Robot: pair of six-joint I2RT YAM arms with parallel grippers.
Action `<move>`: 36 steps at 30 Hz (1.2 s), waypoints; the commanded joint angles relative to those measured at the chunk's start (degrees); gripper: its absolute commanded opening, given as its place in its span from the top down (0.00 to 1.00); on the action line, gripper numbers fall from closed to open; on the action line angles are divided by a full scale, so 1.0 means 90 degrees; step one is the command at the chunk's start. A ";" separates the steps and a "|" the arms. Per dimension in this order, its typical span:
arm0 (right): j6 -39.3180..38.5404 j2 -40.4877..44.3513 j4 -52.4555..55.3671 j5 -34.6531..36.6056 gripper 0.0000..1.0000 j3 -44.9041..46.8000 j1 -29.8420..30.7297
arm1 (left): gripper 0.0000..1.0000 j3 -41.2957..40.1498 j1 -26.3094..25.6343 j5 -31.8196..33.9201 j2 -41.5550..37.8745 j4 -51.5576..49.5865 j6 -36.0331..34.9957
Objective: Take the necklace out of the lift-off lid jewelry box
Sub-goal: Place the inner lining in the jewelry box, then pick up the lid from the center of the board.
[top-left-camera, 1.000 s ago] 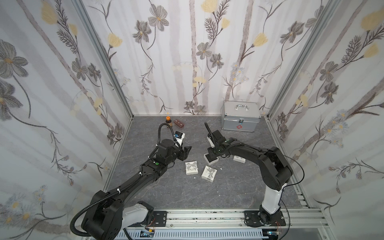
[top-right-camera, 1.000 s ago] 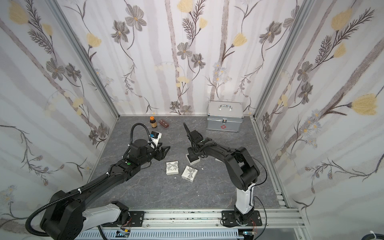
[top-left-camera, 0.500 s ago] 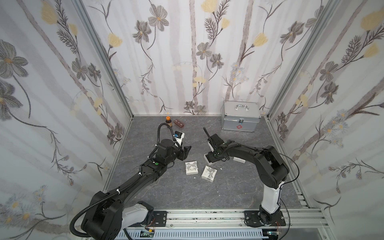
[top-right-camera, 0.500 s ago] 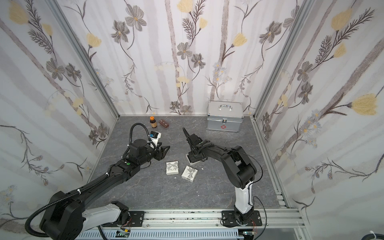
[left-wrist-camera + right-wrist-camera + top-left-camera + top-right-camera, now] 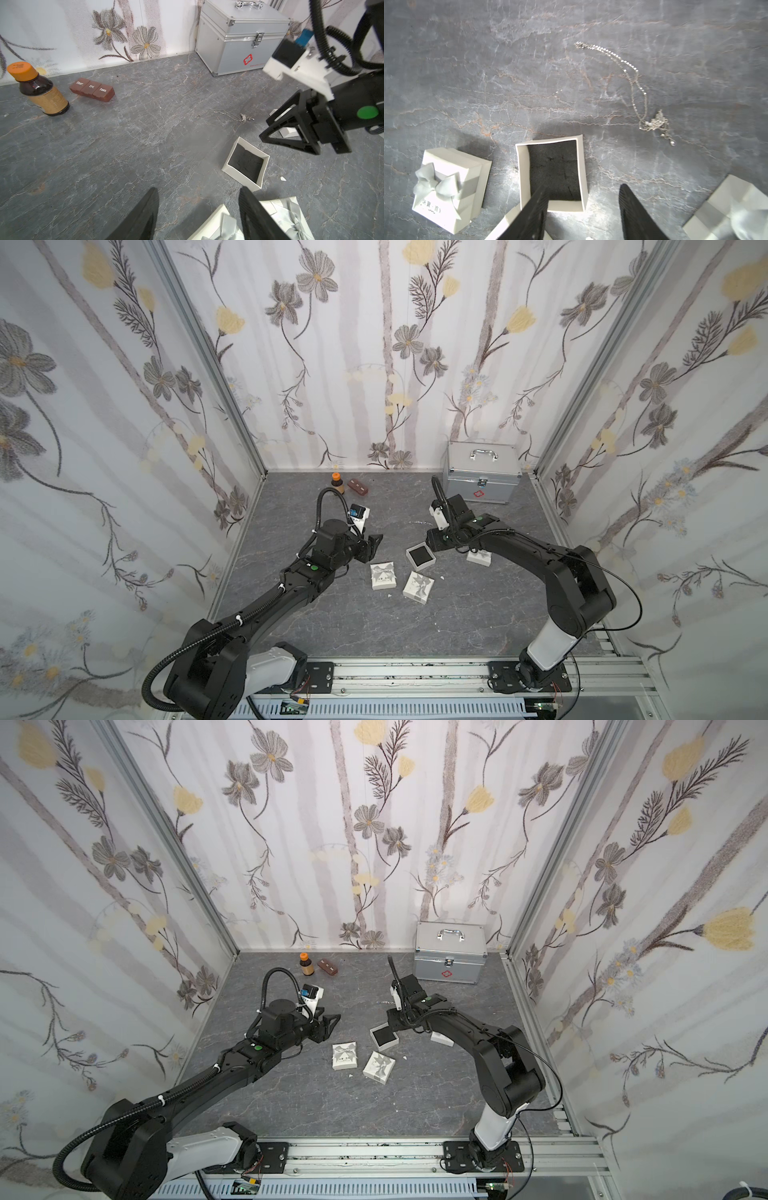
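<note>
Two grippers hung near the little open box (image 5: 420,558). Left of the box, the left gripper (image 5: 197,190) had its jaws apart and held nothing. Two shut boxes with bows (image 5: 382,576) sat just in front of the open box. The open box showed only its dark pad inside. The necklace (image 5: 633,83) lay stretched out on the table (image 5: 332,626) a little behind the box, not touching it.

Right of the box, the right gripper (image 5: 582,187) had been shut tight a moment before. Now its jaws stood wide and empty. So the chain was in neither gripper, and the job was not yet done. What looked like the lid (image 5: 478,558) lay right of the box, partly under the arm.

The table was grey like stone. Far behind the box stood a brown bottle (image 5: 337,483), a brown pill box (image 5: 359,486) and a silver case (image 5: 482,472), against flowery walls (image 5: 374,364).
</note>
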State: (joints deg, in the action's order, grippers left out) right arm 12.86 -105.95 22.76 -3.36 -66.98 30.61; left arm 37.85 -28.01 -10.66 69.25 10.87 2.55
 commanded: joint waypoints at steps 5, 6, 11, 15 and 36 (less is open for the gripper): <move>0.0261 0.0175 0.0094 0.0891 0.30 0.0418 -0.0406 | 0.37 0.0096 0.0009 -0.0370 0.0196 0.0113 -0.0149; 0.0356 0.0221 0.0124 0.1143 0.27 0.0518 -0.0478 | 0.37 0.0104 0.0007 -0.0388 0.0205 0.0102 -0.0161; 0.0820 0.0476 0.0051 0.1614 0.21 0.1030 -0.0891 | 0.37 0.0122 0.0007 -0.0528 0.0248 0.0080 -0.0257; 0.1085 0.0484 0.0010 0.1795 0.16 0.1119 -0.1064 | 0.37 0.0178 0.0001 -0.0643 0.0303 0.0092 -0.0340; 0.1773 -0.0145 -0.0449 0.1891 0.04 0.1194 -0.1426 | 0.37 0.0139 -0.0003 -0.0907 0.0744 0.0168 -0.0652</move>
State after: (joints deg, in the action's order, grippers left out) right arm 27.42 -106.50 21.28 13.56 -56.14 17.96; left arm 39.09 -28.08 -18.24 75.85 10.83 -2.63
